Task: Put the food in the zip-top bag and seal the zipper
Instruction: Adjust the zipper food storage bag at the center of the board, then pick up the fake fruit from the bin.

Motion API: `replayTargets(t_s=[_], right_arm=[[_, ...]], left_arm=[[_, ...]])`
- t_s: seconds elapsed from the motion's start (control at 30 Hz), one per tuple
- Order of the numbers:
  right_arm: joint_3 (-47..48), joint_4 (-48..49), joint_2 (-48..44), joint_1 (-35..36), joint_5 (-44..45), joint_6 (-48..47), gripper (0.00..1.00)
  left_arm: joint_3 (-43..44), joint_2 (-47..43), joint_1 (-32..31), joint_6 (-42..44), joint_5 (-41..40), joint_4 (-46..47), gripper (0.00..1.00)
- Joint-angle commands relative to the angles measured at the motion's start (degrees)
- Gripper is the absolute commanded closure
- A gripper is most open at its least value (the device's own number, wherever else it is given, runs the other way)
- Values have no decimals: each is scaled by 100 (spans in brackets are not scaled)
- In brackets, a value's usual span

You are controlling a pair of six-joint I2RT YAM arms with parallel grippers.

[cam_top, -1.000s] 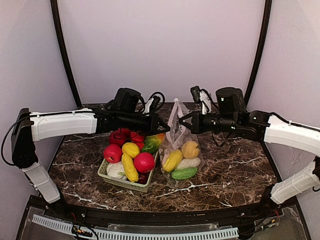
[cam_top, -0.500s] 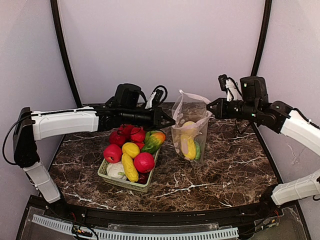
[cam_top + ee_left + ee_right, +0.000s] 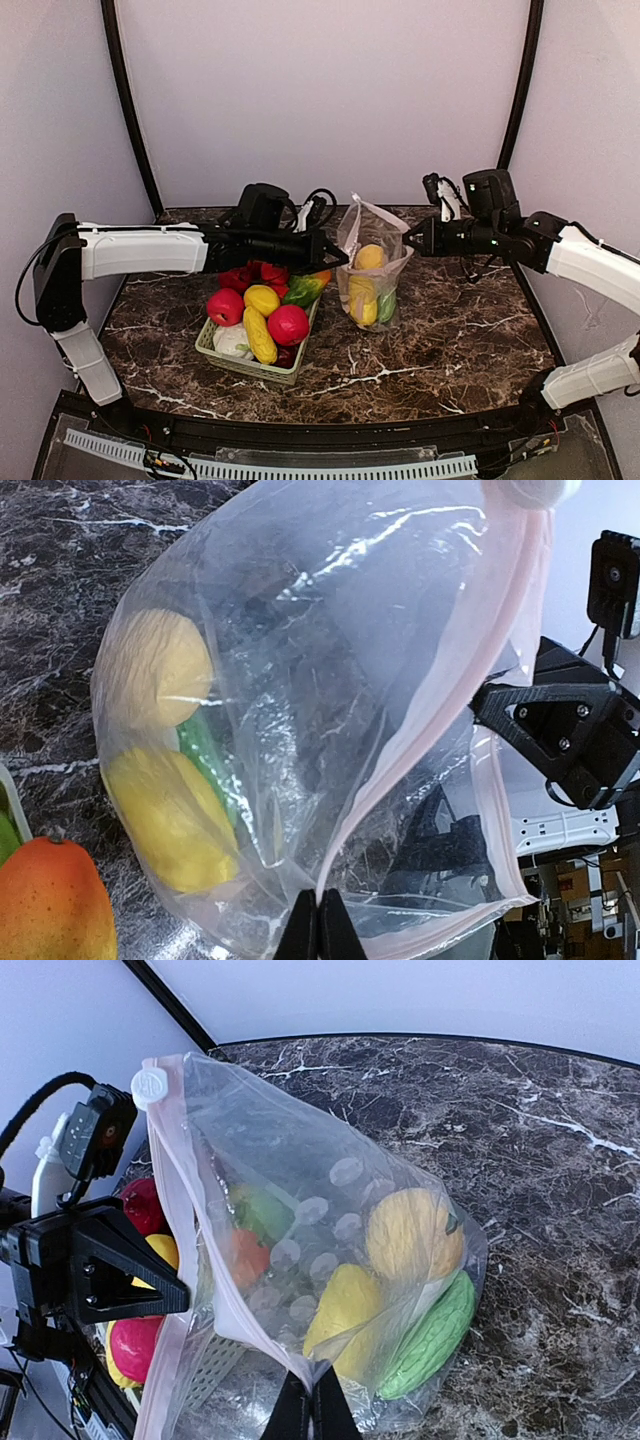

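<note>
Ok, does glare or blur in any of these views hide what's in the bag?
Top external: evenly lit and sharp, and the bag is small but its contents are readable. Left wrist: white glare streaks and crinkled film haze the food, and the upper right corner is blown out. Right wrist: sharp, with only mild haze through the film, so the colours stay clear.

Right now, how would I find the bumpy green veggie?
Find the clear dotted bag right of the pale green basket. At its bottom, beside the long yellow piece, sits the green vegetable: the only bumpy green one among yellow and tan neighbours.
</note>
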Motion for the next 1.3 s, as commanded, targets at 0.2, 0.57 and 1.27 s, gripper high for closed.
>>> replayTargets(t_s=[0.2, 0.57, 1.27], right_arm=[[76, 313, 105, -22, -231, 80, 100], [141, 447, 251, -22, -357, 79, 100], [144, 486, 296, -21, -402, 105, 100]], left_arm=[[-227, -721, 48, 384, -609, -371, 74], [-801, -2303, 426, 1069, -1299, -2260, 16], [-497, -1683, 382, 2173, -862, -2737, 20]])
